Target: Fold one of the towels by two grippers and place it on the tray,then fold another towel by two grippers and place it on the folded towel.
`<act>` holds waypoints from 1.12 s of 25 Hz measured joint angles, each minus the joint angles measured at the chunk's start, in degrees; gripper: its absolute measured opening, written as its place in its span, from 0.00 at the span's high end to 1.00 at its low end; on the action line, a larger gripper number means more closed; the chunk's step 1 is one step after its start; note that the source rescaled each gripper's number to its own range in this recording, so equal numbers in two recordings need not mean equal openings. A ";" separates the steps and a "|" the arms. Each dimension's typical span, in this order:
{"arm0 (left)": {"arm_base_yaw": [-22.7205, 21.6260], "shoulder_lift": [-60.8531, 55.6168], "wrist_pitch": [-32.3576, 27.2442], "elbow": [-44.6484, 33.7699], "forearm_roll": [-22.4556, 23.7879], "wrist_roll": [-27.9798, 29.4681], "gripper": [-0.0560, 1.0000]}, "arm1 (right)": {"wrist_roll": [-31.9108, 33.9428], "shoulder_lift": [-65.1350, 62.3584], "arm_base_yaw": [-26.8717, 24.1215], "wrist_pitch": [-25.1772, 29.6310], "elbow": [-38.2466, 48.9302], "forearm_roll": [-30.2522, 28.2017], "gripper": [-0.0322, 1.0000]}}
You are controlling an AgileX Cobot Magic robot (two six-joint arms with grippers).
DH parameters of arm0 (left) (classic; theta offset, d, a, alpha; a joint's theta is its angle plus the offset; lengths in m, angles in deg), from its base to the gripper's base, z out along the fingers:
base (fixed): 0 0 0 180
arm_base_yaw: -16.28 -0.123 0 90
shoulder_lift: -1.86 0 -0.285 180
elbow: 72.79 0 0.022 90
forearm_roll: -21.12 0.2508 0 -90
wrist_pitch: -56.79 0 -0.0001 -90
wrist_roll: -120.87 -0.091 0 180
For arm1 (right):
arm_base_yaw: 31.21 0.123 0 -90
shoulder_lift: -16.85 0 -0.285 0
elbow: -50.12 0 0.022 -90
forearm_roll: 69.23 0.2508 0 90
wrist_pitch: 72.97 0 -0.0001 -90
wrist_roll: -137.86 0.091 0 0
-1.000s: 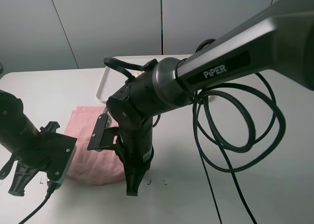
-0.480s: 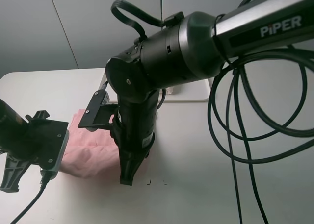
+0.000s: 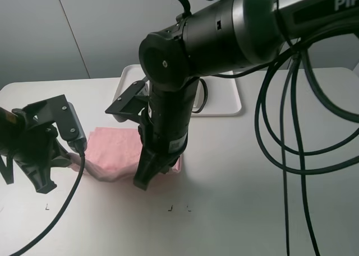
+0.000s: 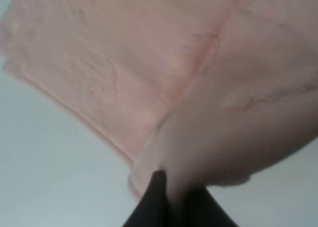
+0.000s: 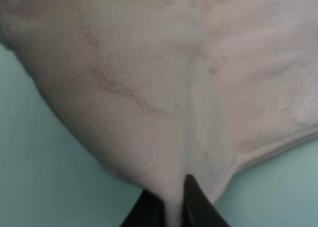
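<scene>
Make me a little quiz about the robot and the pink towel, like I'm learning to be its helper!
1. True or false: the right gripper is shut on the pink towel.
2. The white tray is: A) under the towel, B) behind it on the table, C) in a gripper.
3. What does the left gripper pinch?
Key: 1 true; 2 B; 3 the pink towel.

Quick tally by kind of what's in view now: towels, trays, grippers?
Towels: 2, the pink towel, pinched in both sets of fingers, and a cream one on the tray.
Trays: 1, the white tray.
Grippers: 2, the left gripper and the right gripper.
Total: 5.
</scene>
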 joint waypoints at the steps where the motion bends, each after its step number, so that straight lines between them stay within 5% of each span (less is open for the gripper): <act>1: 0.00 0.00 1.24 0.00 0.00 1.35 0.94 | 1.29 0.00 -0.97 -0.26 0.00 0.00 0.97; 11: 0.00 0.86 12.04 0.00 0.00 11.89 0.91 | 4.59 0.00 -7.49 -6.93 0.00 -0.54 0.93; 14: 0.00 3.30 14.28 0.00 0.00 13.64 0.76 | 6.30 0.00 -7.78 -11.43 0.00 -2.65 0.75; 16: 0.00 5.19 16.21 0.00 0.00 15.91 0.60 | 8.40 0.41 -7.87 -14.01 0.00 -4.95 0.54; 20: 0.00 6.50 23.33 0.00 -0.04 21.82 0.13 | 13.93 2.40 -7.87 -15.90 0.00 -10.09 0.16; 24: 0.00 6.50 27.96 0.00 -0.19 24.08 0.01 | 17.42 2.76 -7.87 -16.98 0.00 -14.18 0.12; 28: -0.24 7.74 22.35 2.94 -0.19 24.50 0.01 | 19.79 2.76 -8.18 -17.27 0.00 -14.18 0.11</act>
